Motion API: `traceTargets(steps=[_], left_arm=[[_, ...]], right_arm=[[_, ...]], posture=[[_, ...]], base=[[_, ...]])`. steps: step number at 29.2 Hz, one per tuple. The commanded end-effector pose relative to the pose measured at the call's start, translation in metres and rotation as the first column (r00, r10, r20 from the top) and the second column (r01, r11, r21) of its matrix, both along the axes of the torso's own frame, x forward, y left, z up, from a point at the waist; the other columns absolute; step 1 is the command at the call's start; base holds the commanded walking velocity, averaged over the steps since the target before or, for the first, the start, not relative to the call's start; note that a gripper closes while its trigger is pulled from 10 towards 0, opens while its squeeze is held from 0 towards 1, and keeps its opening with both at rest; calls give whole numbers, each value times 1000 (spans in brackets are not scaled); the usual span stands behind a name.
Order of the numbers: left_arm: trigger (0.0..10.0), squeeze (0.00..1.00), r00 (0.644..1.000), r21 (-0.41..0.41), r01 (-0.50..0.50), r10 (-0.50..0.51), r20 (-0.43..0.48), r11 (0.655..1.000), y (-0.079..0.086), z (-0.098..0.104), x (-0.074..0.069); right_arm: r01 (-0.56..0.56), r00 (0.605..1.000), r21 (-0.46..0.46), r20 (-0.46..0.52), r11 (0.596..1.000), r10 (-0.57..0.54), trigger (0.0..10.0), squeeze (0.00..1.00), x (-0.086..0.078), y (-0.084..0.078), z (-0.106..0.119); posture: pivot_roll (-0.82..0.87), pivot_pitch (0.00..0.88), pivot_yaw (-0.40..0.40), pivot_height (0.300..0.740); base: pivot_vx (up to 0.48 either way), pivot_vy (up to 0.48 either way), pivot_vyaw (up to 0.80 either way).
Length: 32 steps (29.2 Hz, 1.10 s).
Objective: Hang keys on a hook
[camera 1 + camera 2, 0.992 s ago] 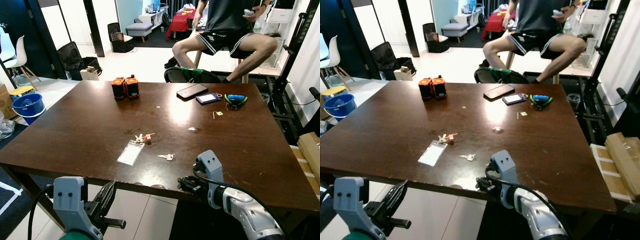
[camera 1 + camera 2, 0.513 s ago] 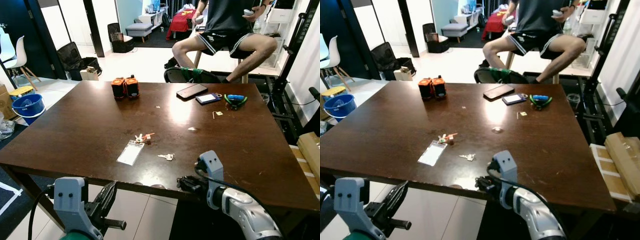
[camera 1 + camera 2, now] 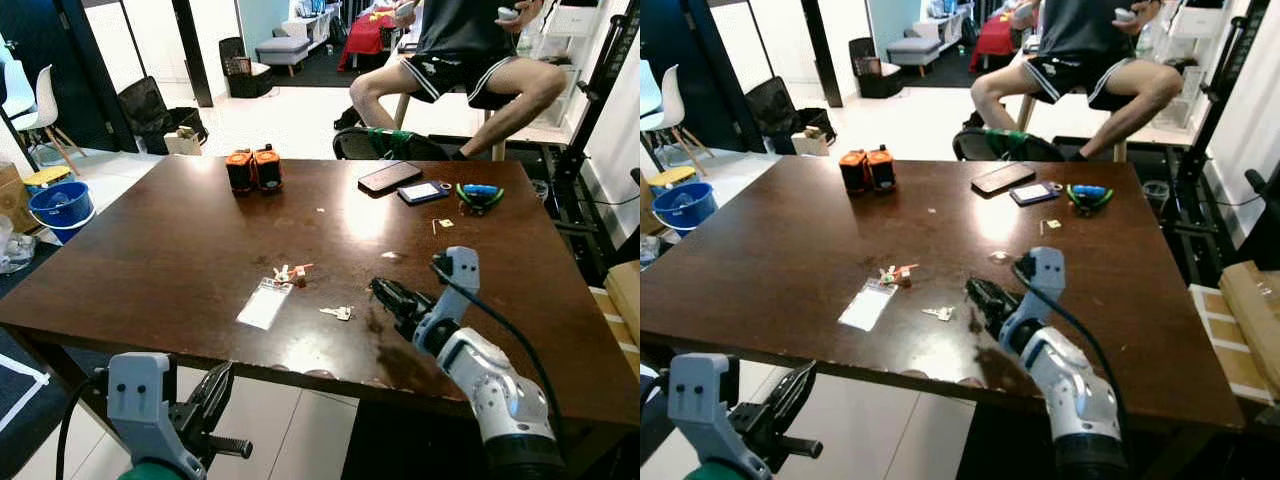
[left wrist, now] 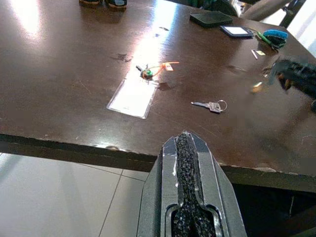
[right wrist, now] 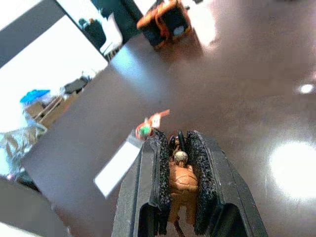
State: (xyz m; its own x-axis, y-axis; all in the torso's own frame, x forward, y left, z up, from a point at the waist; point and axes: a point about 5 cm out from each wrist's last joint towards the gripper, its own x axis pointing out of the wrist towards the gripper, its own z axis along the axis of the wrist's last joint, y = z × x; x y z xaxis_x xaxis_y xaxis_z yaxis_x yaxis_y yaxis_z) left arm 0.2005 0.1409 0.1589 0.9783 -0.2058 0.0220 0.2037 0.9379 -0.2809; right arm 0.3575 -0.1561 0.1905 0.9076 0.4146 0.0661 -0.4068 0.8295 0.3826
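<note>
My right gripper [image 3: 381, 289] hovers low over the dark wooden table [image 3: 170, 250], right of a small silver key on a ring [image 3: 335, 313]. In the right wrist view its fingers [image 5: 148, 163] are shut on a brown key fob [image 5: 179, 180] with a ring at its top. A small green and orange tagged piece [image 3: 289, 272] lies beside a clear plastic bag [image 3: 263, 303], to the left of the key. My left gripper [image 3: 213, 402] is held shut just in front of the table's front edge, its closed fingers [image 4: 184, 148] pointing toward the key [image 4: 212, 105].
At the table's far side lie two orange and black blocks [image 3: 252, 170], a phone [image 3: 388, 177], a blue card [image 3: 424, 191] and green-handled pliers [image 3: 478, 195]. A person [image 3: 460, 50] sits just beyond the table. A blue bucket [image 3: 58, 205] stands on the floor at left.
My right arm has come up from the table's front edge and now reaches forward over the tabletop. The left arm has stayed put.
</note>
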Motion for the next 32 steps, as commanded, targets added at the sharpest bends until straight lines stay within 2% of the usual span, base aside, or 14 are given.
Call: traceTargets(steps=[1, 7, 10, 11, 13, 15, 16, 18, 20, 21, 25, 29, 30, 32], left_arm=[[10000, 0, 1000, 4, 4, -4, -18, 1000, 2, -2, -2], [10000, 0, 1000, 8, -11, 11, -13, 1000, 4, -2, -1], [10000, 0, 997, 32, -76, 76, -7, 997, 11, -1, 2], [10000, 0, 992, 48, -130, 130, 5, 990, 19, 1, 7], [10000, 0, 986, 57, -166, 166, 14, 984, 24, 2, 10], [10000, 0, 974, 153, -224, 224, 20, 962, 36, 4, 18], [10000, 0, 974, 153, -224, 224, 20, 962, 36, 4, 18], [10000, 0, 968, 231, -253, 248, 49, 940, 44, 10, 26], [10000, 0, 966, 235, -257, 248, 67, 937, 47, 15, 29], [10000, 0, 969, 240, -244, 230, 86, 940, 48, 21, 33], [10000, 0, 970, 240, -240, 225, 89, 941, 48, 22, 33], [10000, 0, 972, 253, -235, 221, 83, 938, 46, 20, 35], [10000, 0, 971, 263, -239, 227, 75, 935, 44, 17, 36], [10000, 0, 971, 263, -239, 227, 75, 935, 44, 17, 36]], right_arm=[[-14, 1000, 23, 4, 1000, 14, 0, 0, -1, 6, 2], [-8, 1000, 13, 7, 1000, 8, 0, 0, -3, 9, 0], [7, 1000, -7, 30, 1000, -7, 392, 0, -4, 11, 1], [25, 999, -10, 39, 1000, -24, 10000, 0, -5, 13, 1], [37, 998, -12, 45, 999, -37, 10000, 0, -5, 14, 2], [58, 996, -9, 66, 998, -57, 10000, 0, -6, 17, 2], [58, 996, -9, 66, 998, -57, 10000, 0, -6, 17, 2], [86, 991, -37, 108, 996, -82, 10000, 0, -8, 20, 1], [94, 988, -32, 125, 995, -90, 10000, 0, -10, 22, 2], [75, 983, -52, 171, 996, -65, 10000, 0, -14, 30, 6], [66, 981, -62, 185, 996, -54, 10000, 0, -15, 33, 8], [43, 975, -135, 223, 990, -12, 10000, 0, -19, 40, 7], [26, 970, -179, 244, 983, 18, 10000, 0, -23, 46, 4], [26, 970, -179, 244, 983, 18, 10000, 0, -23, 46, 4]], posture=[[5, 16, 193, 740], [6, 14, 192, 740], [3, 9, 191, 740], [2, 7, 188, 740], [2, 7, 188, 740], [-4, 0, 168, 740], [-4, 0, 168, 740], [-6, 0, 163, 740], [-12, 0, 160, 740], [-16, 0, 158, 740], [-16, 0, 158, 740], [-37, 0, 147, 740], [-37, 0, 141, 740], [-37, 0, 141, 740]], base=[[0, 0, 0], [0, 0, 0], [0, 0, 0], [0, 0, 0], [0, 0, 0], [0, 0, 0], [0, 0, 0], [0, 0, 0], [0, 0, 0], [0, 0, 0], [0, 0, 0], [0, 0, 0], [0, 0, 0], [0, 0, 0]])
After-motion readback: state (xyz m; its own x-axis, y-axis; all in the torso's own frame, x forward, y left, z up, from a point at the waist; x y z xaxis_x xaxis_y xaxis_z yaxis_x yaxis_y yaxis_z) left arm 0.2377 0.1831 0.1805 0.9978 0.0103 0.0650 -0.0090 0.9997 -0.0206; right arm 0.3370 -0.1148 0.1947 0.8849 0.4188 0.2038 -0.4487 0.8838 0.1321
